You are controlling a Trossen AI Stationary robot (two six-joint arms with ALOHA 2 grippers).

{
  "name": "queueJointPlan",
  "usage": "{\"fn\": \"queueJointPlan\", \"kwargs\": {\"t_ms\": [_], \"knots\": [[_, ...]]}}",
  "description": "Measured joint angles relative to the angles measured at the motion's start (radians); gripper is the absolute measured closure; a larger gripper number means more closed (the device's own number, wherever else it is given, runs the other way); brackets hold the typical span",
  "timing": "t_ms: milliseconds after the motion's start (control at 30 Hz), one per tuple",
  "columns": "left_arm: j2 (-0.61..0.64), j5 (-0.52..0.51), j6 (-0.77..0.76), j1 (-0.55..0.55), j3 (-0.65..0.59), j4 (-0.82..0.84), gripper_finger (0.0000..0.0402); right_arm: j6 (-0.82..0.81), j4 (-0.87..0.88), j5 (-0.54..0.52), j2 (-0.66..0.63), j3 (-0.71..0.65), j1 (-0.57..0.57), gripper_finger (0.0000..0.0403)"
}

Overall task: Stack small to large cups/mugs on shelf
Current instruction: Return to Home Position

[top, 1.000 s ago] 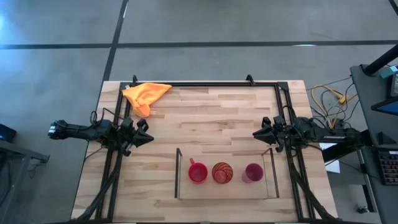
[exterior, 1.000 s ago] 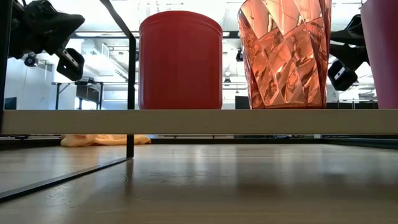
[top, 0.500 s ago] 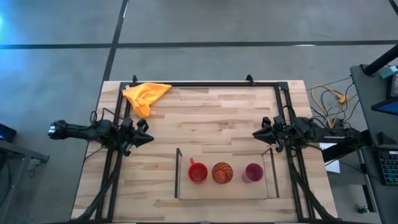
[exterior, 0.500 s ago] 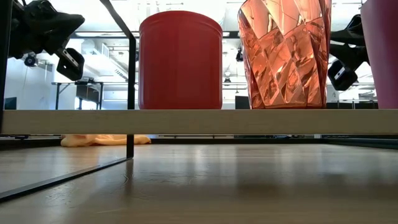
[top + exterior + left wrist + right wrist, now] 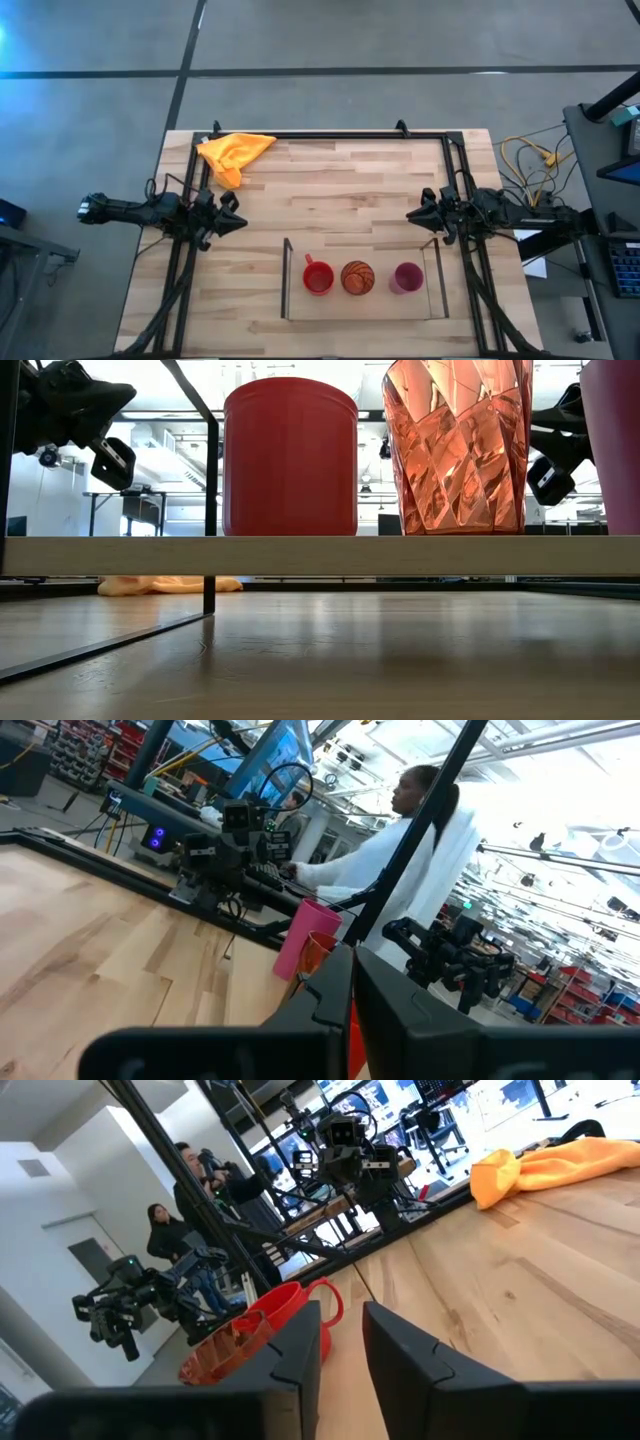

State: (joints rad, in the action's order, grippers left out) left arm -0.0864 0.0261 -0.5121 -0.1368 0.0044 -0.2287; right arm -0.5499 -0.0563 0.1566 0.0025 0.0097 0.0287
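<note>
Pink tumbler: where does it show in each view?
High view: pink tumbler, rightmost cup on the shelf.
Low view: cut off at the right edge.
Left wrist view: near the middle, before the person in white.
Right wrist view: not in it.
Shared landmark: the orange cup beside it.

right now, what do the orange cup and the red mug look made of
Orange cup: see-through and glossy with cut facets, so tinted glass or clear plastic. Red mug: opaque, smooth, even colour, likely plastic or glazed ceramic; cannot tell which.

Red mug (image 5: 318,278), orange cup (image 5: 358,277), pink tumbler (image 5: 406,277), upright (in a row) on shelf (image 5: 362,306)
</note>
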Motion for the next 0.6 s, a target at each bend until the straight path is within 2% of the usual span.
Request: {"fn": "queueJointPlan", "kwargs": {"t_ms": [600], "knots": [[0.000,0.000,0.000,0.000,0.000,-0.003,0.0402,0.000,0.000,0.000,0.000,0.000,0.000,0.0330]]}}
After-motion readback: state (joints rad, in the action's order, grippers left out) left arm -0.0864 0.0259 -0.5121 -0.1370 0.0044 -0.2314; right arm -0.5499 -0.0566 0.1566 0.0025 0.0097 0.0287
